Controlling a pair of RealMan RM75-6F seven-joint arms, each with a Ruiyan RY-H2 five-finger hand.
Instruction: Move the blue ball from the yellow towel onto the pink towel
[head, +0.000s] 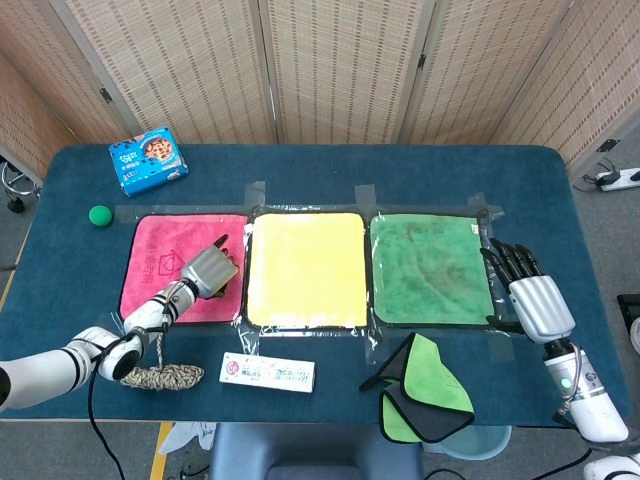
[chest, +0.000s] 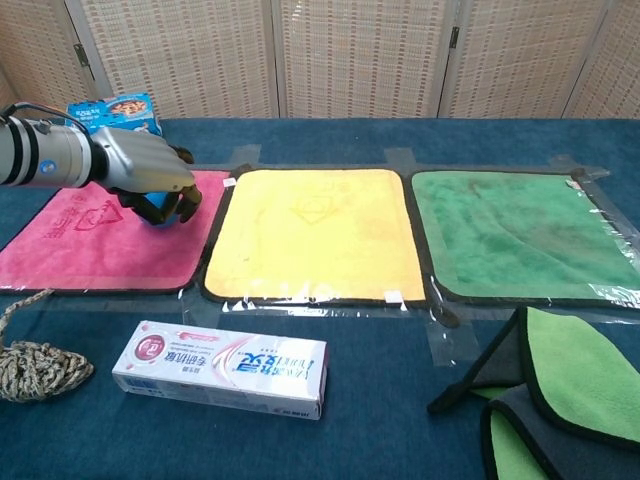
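Observation:
The pink towel (head: 158, 262) (chest: 90, 245) lies left of the yellow towel (head: 305, 268) (chest: 310, 230). My left hand (head: 207, 270) (chest: 145, 172) hovers over the pink towel's right part, fingers curled down around the blue ball (chest: 159, 211), which shows only as a blue patch under the palm. In the head view the hand hides the ball and one finger sticks out. The yellow towel is bare. My right hand (head: 530, 292) hovers well above the table, fingers spread and holding nothing, at the right edge of the green towel (head: 430, 268) (chest: 520, 230).
A toothpaste box (head: 267, 371) (chest: 222, 367) and a rope bundle (head: 165, 377) (chest: 35, 368) lie near the front edge. A folded green cloth (head: 425, 388) (chest: 560, 390) sits front right. A blue box (head: 148, 159) (chest: 112, 108) and a green ball (head: 99, 214) are at the back left.

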